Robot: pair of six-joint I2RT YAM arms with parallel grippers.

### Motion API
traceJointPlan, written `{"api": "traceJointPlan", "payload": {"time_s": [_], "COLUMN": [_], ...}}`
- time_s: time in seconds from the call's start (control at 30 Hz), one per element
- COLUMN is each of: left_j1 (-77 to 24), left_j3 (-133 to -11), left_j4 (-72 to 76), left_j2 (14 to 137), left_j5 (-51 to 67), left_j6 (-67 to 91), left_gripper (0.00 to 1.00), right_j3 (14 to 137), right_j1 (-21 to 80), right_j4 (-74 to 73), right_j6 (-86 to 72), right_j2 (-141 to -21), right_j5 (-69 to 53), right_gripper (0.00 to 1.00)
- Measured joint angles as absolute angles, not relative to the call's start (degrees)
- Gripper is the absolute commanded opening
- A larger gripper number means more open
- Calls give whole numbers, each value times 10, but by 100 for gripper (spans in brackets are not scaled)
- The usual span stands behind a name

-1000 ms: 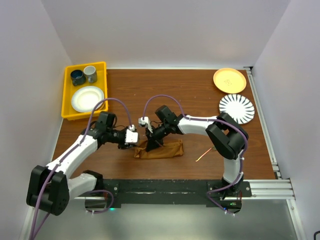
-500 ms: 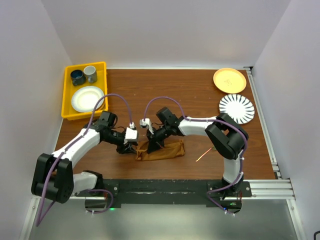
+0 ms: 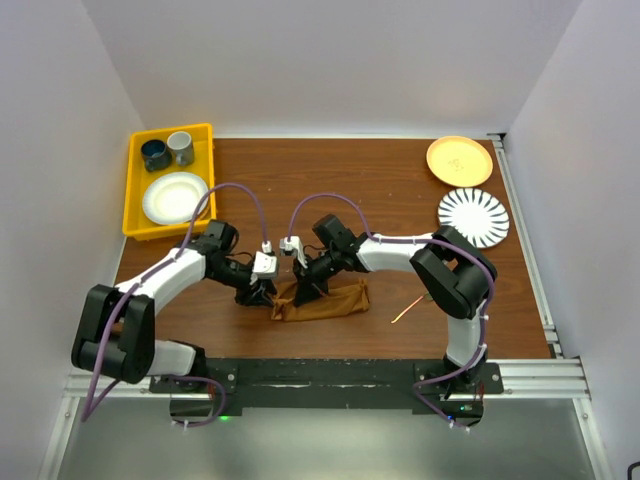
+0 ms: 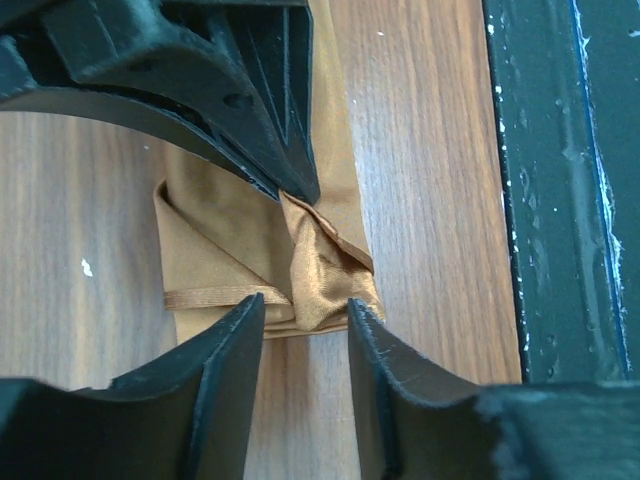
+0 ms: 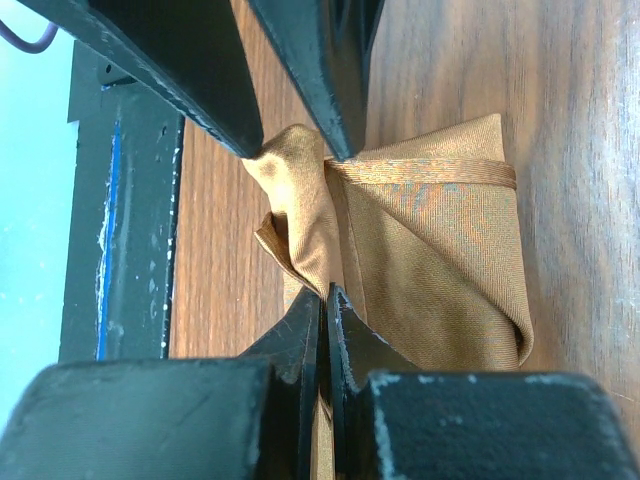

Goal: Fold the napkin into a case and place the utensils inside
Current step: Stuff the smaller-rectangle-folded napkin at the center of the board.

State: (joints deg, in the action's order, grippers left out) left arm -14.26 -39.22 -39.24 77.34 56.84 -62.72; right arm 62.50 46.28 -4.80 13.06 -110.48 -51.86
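**A:** Where is the napkin sitting relative to the jaws?

**B:** You're pinching it. Your right gripper [image 5: 325, 292] is clamping a raised fold of the napkin [image 5: 430, 250], jaws pressing together with only cloth between them. Most of the rest of the cloth is lying beneath and behind those jaws, flat on the table [image 5: 560, 120].

**A:** Left side?

**B:** Your left gripper [image 4: 305, 305] is standing parted, jaws straddling the bunched end with a hump of cloth in the gap. Can't tell whether the pads are touching it. The right jaw tips are meeting that hump just ahead of your left jaws.

**A:** Orientation?

**B:** In the top view the napkin is lying as a folded band. Its long axis is running roughly parallel to the near table edge, stretching away from both sets of jaws toward your right arm's side.

**A:** Utensils?

**B:** One utensil [image 3: 405, 311] is lying well apart from both jaws, beyond the band's far end. It's sitting diagonally, one tip pointing toward the band's end.
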Motion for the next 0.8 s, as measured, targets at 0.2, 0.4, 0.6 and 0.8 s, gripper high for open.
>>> {"api": "traceJointPlan", "payload": {"time_s": [0.2, 0.4, 0.6, 0.8], "left_j1": [-147, -151, -151, -151], "left_j3": [-392, -392, -392, -392], "left_j4": [-404, -415, -417, -418], "left_j2": [780, 780, 780, 780], "left_j5": [568, 572, 576, 578], "left_j6": [-649, -679, -690, -698], "left_gripper": [15, 2, 0, 0], "right_j3": [625, 626, 631, 644], "right_j1": [463, 462, 462, 462], "right_j4": [-48, -48, -50, -50], "right_j6": [129, 124, 119, 115], "right_j2": [-1104, -1104, -1104, -1104], "right_j5": [-519, -519, -519, -519], "right_gripper": [6, 24, 37, 45]}}
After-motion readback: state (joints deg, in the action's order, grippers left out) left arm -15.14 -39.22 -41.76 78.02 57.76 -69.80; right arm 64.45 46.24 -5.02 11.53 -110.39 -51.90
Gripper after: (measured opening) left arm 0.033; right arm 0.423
